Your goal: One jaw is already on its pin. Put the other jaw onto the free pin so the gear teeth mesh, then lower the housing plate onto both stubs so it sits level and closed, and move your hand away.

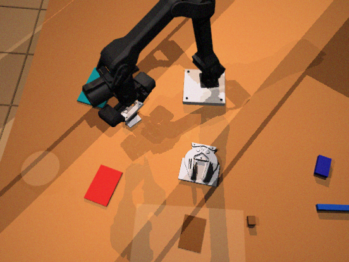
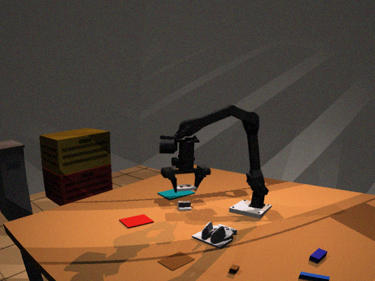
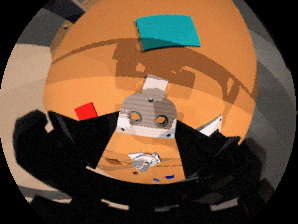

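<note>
The housing plate (image 1: pixel 132 111) (image 2: pixel 186 187) (image 3: pixel 148 110), pale with two round holes, is held roughly level above the table. My gripper (image 1: pixel 130 112) (image 2: pixel 186 189) (image 3: pixel 147 117) is shut on it, one finger at each end. A small pale grey block (image 1: pixel 133 121) (image 2: pixel 184 204) (image 3: pixel 155 85) stands on the table below the plate, apart from it. The white gear base (image 1: pixel 183 174) (image 3: pixel 145 159) lies well away. Two jaws (image 1: pixel 193 171) (image 2: pixel 218 234) stand side by side on it, with rounded parts behind them. Whether the teeth mesh is too small to tell.
A teal sheet (image 2: pixel 173 194) (image 3: pixel 169 32) lies behind the gripper. A red sheet (image 1: pixel 103 185) (image 2: pixel 136 220) and a brown sheet (image 1: pixel 192 233) lie nearer the front. A brown cube (image 1: pixel 251 220), a dark blue block (image 1: pixel 322 166) and a blue bar (image 1: pixel 333 207) lie right of the base.
</note>
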You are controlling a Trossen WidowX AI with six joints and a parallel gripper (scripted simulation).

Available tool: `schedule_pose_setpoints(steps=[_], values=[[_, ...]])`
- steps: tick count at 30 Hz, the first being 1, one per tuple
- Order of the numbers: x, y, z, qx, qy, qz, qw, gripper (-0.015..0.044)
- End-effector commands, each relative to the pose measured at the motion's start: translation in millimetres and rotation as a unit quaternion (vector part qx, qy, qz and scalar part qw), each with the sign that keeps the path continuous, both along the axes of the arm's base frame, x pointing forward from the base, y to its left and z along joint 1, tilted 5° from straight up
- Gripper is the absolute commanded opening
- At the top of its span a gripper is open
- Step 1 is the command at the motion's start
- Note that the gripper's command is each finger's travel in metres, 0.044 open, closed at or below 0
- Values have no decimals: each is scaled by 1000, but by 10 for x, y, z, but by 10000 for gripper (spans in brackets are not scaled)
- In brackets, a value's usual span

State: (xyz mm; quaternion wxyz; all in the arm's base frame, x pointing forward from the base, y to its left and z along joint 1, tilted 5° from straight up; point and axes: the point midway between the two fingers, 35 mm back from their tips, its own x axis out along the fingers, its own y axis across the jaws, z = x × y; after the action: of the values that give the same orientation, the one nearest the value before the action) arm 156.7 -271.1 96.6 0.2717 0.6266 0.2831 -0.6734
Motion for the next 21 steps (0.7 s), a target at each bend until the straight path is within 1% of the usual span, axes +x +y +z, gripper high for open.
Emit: schedule_pose_setpoints(steps=[1,11,21], values=[[95,71,1,3,-1,43,999,351],[352,282,-11,11,-2,167,986,351],[585,519,-23,19,-3,289,957,351]])
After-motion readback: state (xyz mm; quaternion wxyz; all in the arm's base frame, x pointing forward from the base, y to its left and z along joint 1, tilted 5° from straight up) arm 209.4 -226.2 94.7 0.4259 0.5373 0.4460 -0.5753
